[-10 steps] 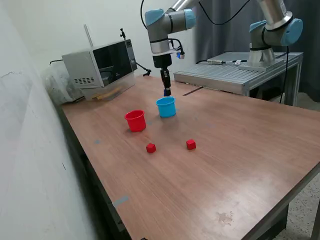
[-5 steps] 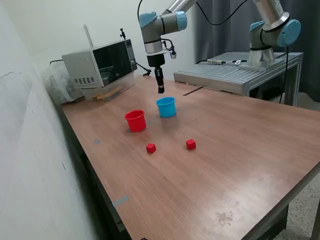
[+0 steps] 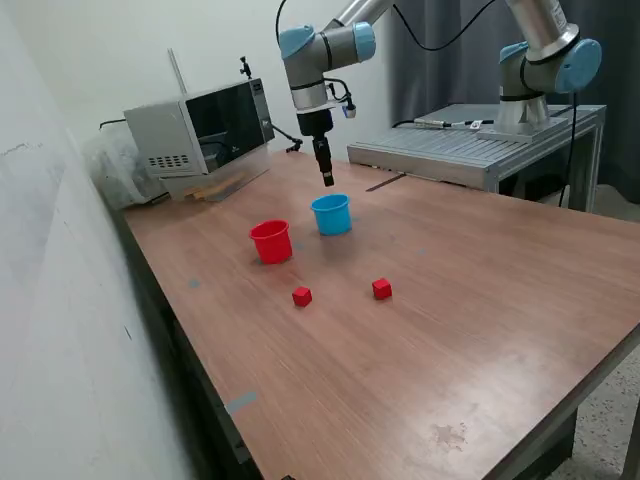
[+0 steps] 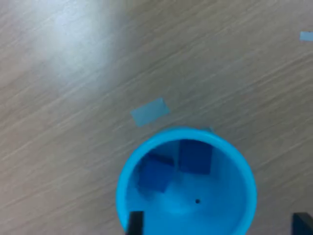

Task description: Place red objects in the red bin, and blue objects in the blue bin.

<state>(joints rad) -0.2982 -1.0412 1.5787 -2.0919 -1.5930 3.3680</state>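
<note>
1. Gripper (image 3: 326, 180) hangs above the blue bin (image 3: 331, 214), a little toward the far side of it; a second ago it was at about the same height, then it swung toward the exterior view's left, and now it has drifted back over the cup. Its fingers look close together from here, but I cannot tell whether they are spread or pressed, and nothing shows between them
2. Looking straight down from the wrist, both blue objects lie inside the blue bin (image 4: 186, 183): one cube (image 4: 194, 156) and the other cube (image 4: 152, 175) sit side by side on its floor. By my reckoning the blue half of the job is done
3. Two red objects wait on the table (image 3: 470, 300), one (image 3: 301, 296) and the other (image 3: 381, 289), both in front of the red bin (image 3: 270, 241), which looks empty from here
4. Wood-grain tabletop carries small pale tape scraps (image 4: 149, 111). A microwave (image 3: 200, 132) stands at the back, beside a metal bench (image 3: 460, 150) holding the arm's base
</note>
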